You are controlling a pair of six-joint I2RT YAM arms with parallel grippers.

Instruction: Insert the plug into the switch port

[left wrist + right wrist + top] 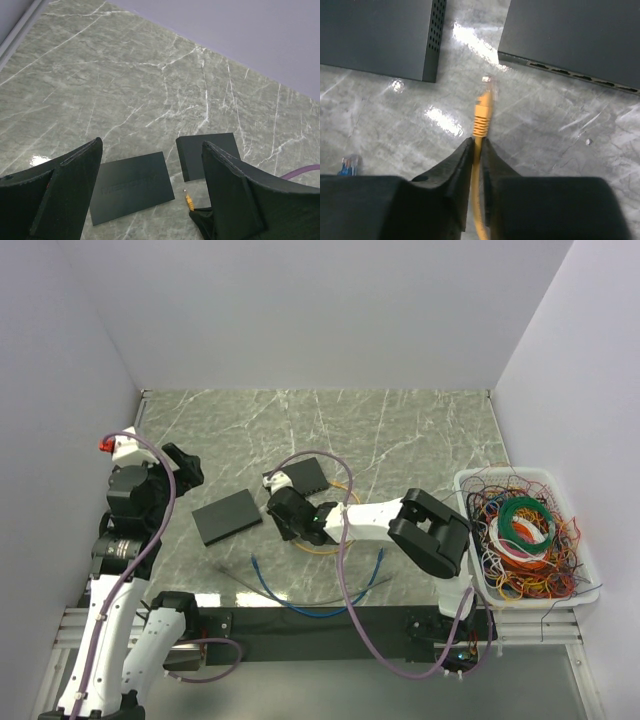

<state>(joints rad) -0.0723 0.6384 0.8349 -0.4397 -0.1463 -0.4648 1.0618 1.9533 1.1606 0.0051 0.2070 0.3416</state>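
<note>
Two black switch boxes lie on the marble table: one at the left and one further back. In the right wrist view the right box shows a row of ports along its near edge, and the left box shows a vented side. My right gripper is shut on an orange cable, just behind its orange boot and clear plug, which points at the gap between the boxes. In the top view it sits between the boxes. My left gripper is open and empty, high at the left.
A blue cable and a grey cable lie near the front edge, with a blue plug on the marble. A white bin full of tangled coloured wires stands at the right. White walls enclose the table.
</note>
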